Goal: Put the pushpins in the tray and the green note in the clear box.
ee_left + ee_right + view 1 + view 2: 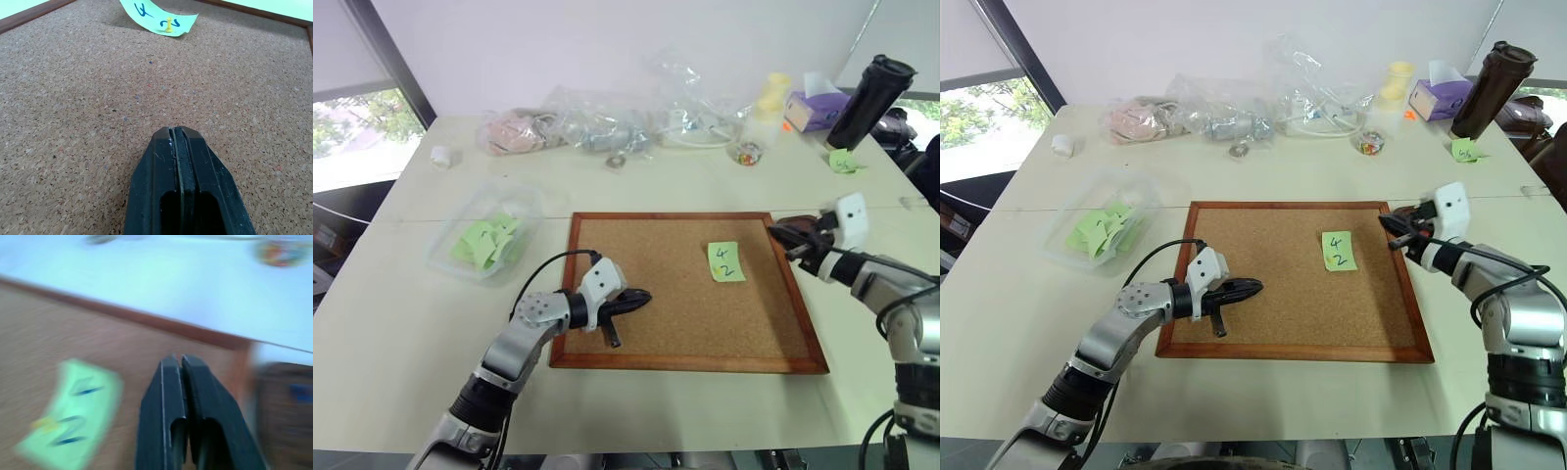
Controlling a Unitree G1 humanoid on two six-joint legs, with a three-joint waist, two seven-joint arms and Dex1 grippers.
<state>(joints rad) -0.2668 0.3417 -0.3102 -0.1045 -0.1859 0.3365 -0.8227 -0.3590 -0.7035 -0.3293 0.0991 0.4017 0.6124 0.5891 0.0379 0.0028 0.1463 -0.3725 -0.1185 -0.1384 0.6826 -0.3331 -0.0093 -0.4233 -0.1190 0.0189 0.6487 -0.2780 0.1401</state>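
- Left claw (641, 297): fingers pressed together, nothing held, pointing forward and toward the right, tilted slightly downward; forearm bent inward across the front.
- Right claw (775, 229): fingers closed, empty, pointing inward toward the left; arm extended out at the right side.

Cork board (656, 294): rough matt cork, glossy wood frame. Green note (725, 261): matt paper. My left hand (177, 142): matt black, probably plastic.
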